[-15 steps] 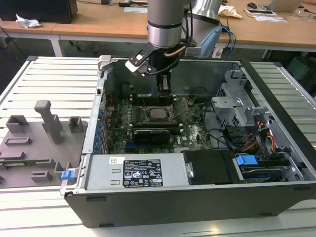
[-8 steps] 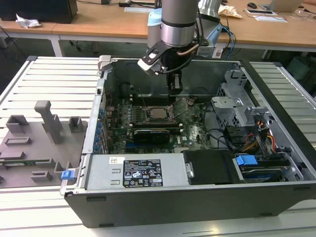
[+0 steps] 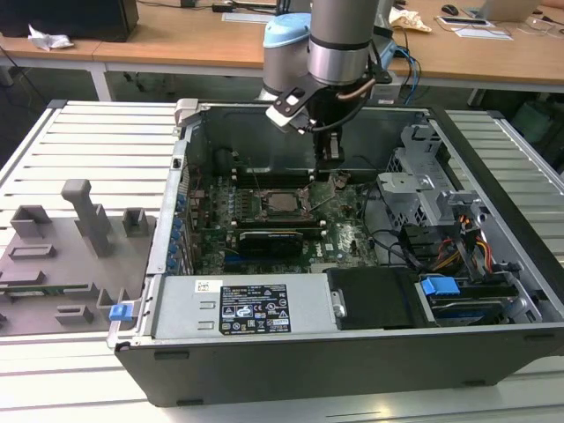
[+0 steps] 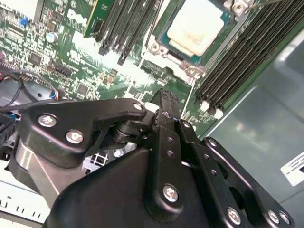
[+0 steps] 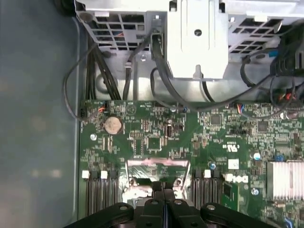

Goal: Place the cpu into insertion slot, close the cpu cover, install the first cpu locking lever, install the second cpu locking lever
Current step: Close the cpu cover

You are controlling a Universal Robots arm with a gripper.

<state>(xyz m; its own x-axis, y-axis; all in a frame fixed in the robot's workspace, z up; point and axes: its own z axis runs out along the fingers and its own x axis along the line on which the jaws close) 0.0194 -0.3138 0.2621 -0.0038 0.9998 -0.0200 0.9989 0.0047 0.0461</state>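
Right in front of us, the fingers [image 4: 167,107] are pressed together with nothing that we can see between them. They hang low over the green board [image 5: 152,128], just beside the insertion slot [image 3: 261,204]. Just past them the cpu [image 4: 197,28] lies flat in that slot, and the cpu cover [image 4: 183,64] seems to stand open beside it. What looks like a thin lever [image 3: 322,197] stands tilted up next to the slot, so we judge the cover is not locked. Black memory slots [image 4: 237,61] run along both sides. Farther off sits the metal drive cage [image 5: 194,38], all inside the open computer case [image 3: 352,352] on the desk [image 3: 88,141]. We see the danger in the tight space: the fingers could slip off the springy lever, scrape small parts on the board, or press the cover unevenly and shift the cpu.
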